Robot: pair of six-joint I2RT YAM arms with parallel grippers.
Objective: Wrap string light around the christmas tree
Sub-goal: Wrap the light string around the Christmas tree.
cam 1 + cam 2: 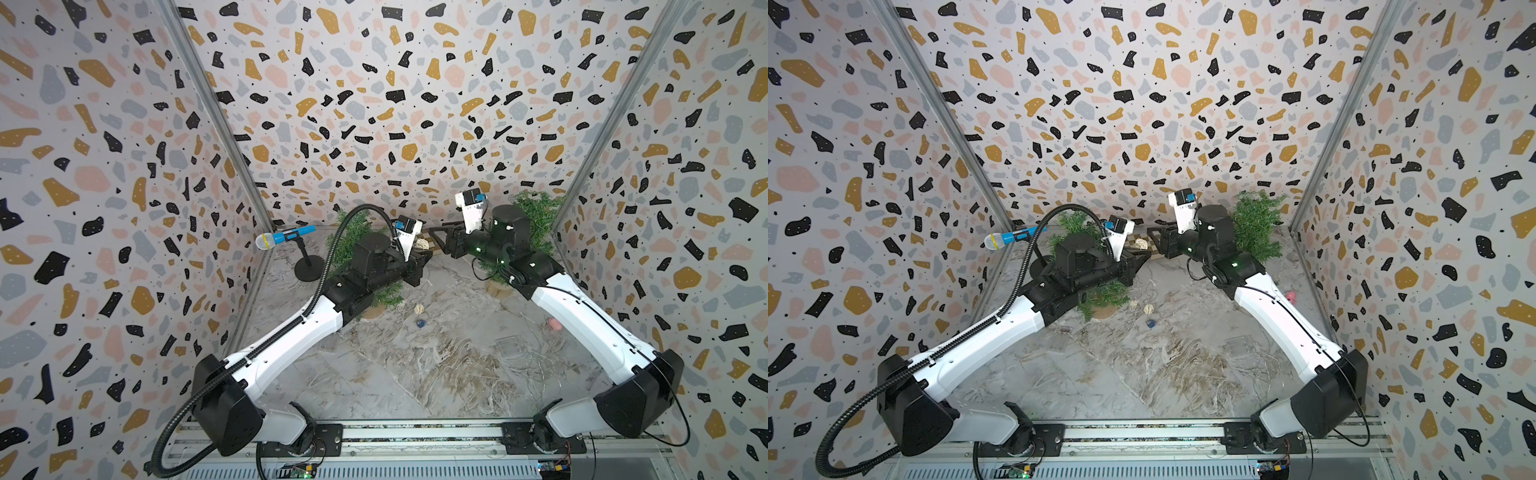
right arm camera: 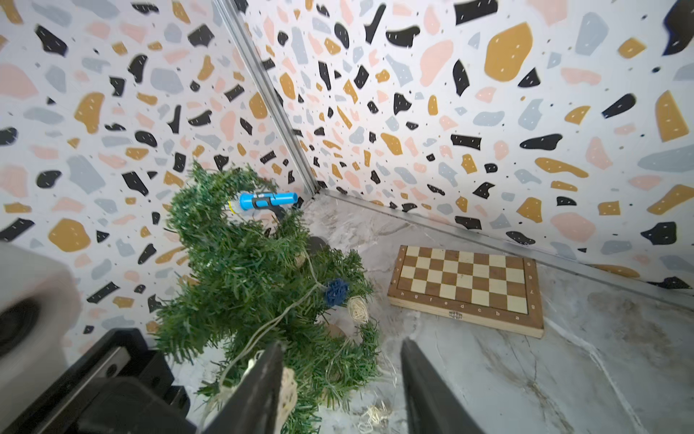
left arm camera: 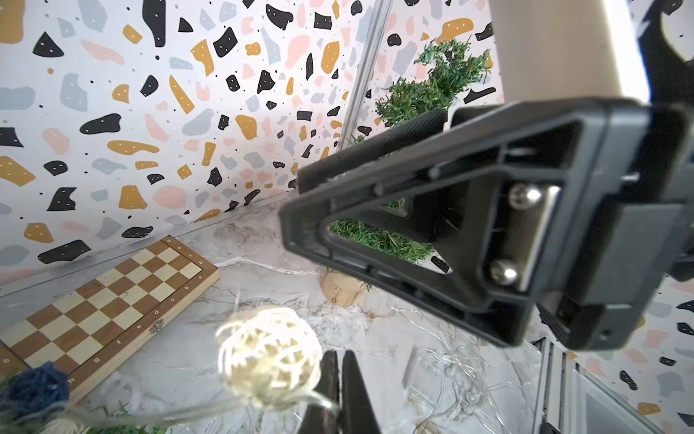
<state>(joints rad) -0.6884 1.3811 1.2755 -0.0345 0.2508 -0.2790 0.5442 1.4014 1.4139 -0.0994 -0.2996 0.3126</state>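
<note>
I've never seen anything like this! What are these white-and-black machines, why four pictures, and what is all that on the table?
They are two robot arms, a left arm and a right arm, each ending in a two-fingered gripper. Two pictures look down from overhead; two come from cameras on the wrists. On the marble table are a Christmas tree, a second tree, a microphone and a chessboard. The left gripper is shut on the string light, by one of its woven balls; the right gripper is open, gripping nothing.
</note>
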